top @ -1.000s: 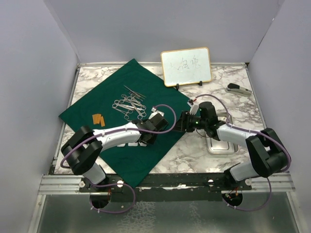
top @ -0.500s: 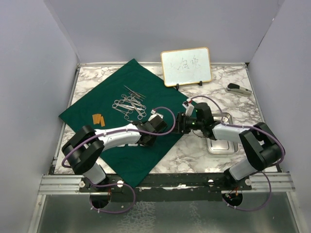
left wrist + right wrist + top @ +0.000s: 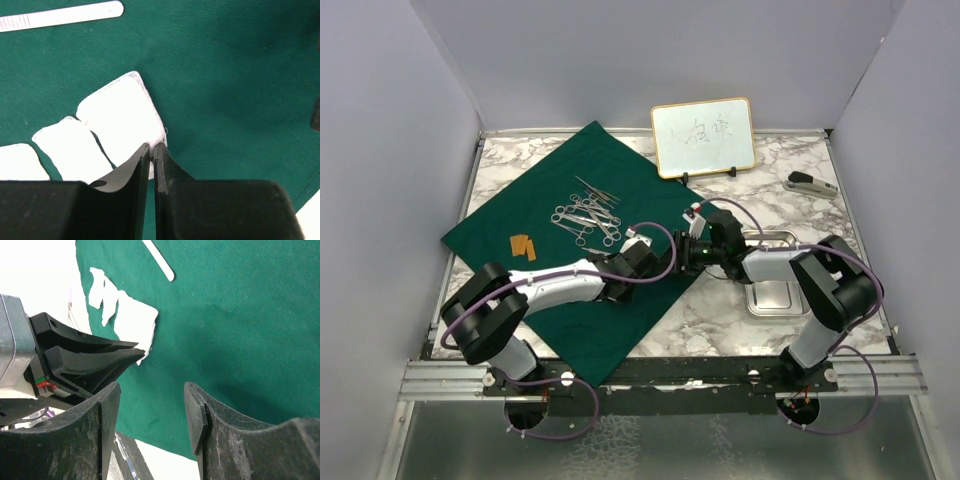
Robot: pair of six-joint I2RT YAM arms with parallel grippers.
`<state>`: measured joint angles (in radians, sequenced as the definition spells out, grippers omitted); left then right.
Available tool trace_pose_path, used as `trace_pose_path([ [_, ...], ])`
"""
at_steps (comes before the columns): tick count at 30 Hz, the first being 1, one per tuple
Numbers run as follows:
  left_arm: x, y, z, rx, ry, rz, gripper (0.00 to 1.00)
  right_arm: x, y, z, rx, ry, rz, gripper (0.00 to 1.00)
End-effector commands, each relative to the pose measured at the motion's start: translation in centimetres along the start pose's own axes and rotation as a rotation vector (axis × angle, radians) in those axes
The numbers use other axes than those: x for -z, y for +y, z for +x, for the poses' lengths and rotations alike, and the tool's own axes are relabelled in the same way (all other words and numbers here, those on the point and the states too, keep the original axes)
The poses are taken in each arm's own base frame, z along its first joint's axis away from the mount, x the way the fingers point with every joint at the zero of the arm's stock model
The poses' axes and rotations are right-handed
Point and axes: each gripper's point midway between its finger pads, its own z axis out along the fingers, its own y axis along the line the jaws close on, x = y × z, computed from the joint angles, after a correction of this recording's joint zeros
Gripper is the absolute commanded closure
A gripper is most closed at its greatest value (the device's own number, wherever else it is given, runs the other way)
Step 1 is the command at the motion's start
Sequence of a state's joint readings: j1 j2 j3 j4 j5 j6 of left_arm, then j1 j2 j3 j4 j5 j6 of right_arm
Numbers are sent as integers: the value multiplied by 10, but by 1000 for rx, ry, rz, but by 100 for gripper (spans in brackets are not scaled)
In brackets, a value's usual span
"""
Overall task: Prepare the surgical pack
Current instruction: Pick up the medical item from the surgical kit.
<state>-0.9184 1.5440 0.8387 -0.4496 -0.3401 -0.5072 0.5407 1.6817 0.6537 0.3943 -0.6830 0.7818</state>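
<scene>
The green cloth [image 3: 620, 170] lies cornerwise on the marble tabletop [image 3: 720, 320], covering its left and middle. On the cloth's far half sits a cluster of silver scissor-like instruments [image 3: 587, 215], with a few small orange pieces [image 3: 523, 246] to their left. A gold-framed whiteboard [image 3: 703, 137] stands at the back, a dark object [image 3: 810, 183] (too small to identify) lies at the far right, and the steel tray [image 3: 775, 298] rests on bare marble to the right of the cloth, partly under the right forearm.

Both arms reach low toward the cloth's right corner and nearly meet there, tip to tip. The left claw [image 3: 152, 150] is closed to a thin slit on the corner of a gauze square [image 3: 117, 117] lying flat on the cloth. Two more white squares [image 3: 70, 147] lie just beside it, and a flat silver handle [image 3: 60, 16] lies farther off. The right claw [image 3: 152, 390] faces the left one with its fingers wide apart, holding nothing, just above the cloth.
</scene>
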Motion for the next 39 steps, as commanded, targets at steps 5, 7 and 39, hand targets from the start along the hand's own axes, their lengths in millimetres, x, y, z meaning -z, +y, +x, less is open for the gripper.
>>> trace_pose_path([
  [5, 10, -2, -8, 72, -56, 53, 98, -21, 17, -18, 11, -15, -65, 41],
  [7, 11, -1, -10, 86, -66, 64, 100, -27, 18, -18, 2, 3, -79, 40],
  [39, 20, 6, -5, 121, -100, 97, 100, -90, 4, 35, -257, 139, 37, 47],
])
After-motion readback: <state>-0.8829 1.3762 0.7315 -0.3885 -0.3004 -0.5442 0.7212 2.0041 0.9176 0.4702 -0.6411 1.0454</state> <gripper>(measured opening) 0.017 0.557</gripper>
